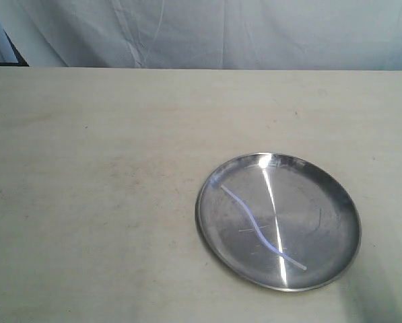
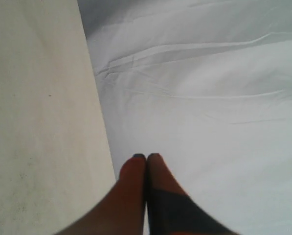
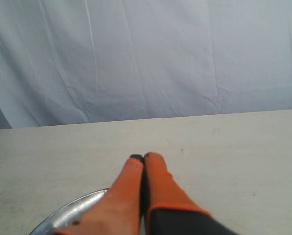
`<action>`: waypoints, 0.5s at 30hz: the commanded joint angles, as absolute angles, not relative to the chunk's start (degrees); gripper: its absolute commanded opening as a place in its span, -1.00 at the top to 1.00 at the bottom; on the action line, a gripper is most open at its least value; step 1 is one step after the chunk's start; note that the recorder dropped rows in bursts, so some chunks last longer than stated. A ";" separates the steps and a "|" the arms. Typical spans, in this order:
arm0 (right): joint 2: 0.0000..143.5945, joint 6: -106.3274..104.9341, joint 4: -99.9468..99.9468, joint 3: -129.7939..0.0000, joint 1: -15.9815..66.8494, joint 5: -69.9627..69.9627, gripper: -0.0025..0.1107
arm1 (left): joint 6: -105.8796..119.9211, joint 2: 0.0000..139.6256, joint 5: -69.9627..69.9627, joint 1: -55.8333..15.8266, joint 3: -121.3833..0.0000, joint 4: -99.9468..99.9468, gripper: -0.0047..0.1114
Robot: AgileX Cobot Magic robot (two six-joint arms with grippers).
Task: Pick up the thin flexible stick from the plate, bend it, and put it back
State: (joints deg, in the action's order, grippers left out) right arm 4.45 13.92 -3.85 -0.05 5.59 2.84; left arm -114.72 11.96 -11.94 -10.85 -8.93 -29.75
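The round silver plate (image 1: 322, 262) lies on the pale table at the right front of the exterior view. Across it lies the thin flexible stick (image 1: 244, 207), pale lilac and gently wavy, running from the plate's upper left to its lower right. A bright glare streak crosses it. Neither gripper shows in the exterior view. My left gripper (image 2: 146, 156) is shut with nothing between its orange fingers, over the table's edge beside white cloth. The right gripper (image 3: 143, 157) is shut and empty, above the table, with a bit of the plate's rim (image 3: 70, 211) beneath it.
The table (image 1: 106, 168) is a wide pale wooden surface. White cloth (image 1: 254, 33) hangs behind its far edge. In the left wrist view the table edge (image 2: 99, 98) runs along white fabric (image 2: 209, 98).
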 commanded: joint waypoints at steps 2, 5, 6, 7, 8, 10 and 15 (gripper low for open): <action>4.18 13.93 -3.78 0.00 5.32 3.28 0.95 | -112.29 9.54 -4.40 -6.72 -4.64 -28.18 0.92; 4.18 13.93 -3.78 0.00 5.32 3.28 0.95 | -109.04 9.41 -2.50 -2.68 -3.10 -28.21 0.92; 4.18 13.93 -3.78 0.00 5.32 3.28 0.95 | -109.04 9.41 -2.50 -1.65 -2.61 -28.09 0.92; 4.18 13.93 -3.78 0.00 5.32 3.28 0.95 | -109.04 9.41 -2.50 -1.03 -1.94 -27.83 0.92; 4.18 13.93 -3.78 0.00 5.32 3.28 0.95 | -109.04 9.41 -2.61 -1.03 -1.70 -27.83 0.92; 4.18 13.93 -3.78 0.00 5.32 3.28 0.95 | -109.04 9.41 -2.99 -1.14 -1.70 -27.71 0.92; 4.18 13.93 -3.78 0.00 5.32 3.28 0.95 | -102.47 9.41 -1.04 -1.15 -1.70 -29.69 0.92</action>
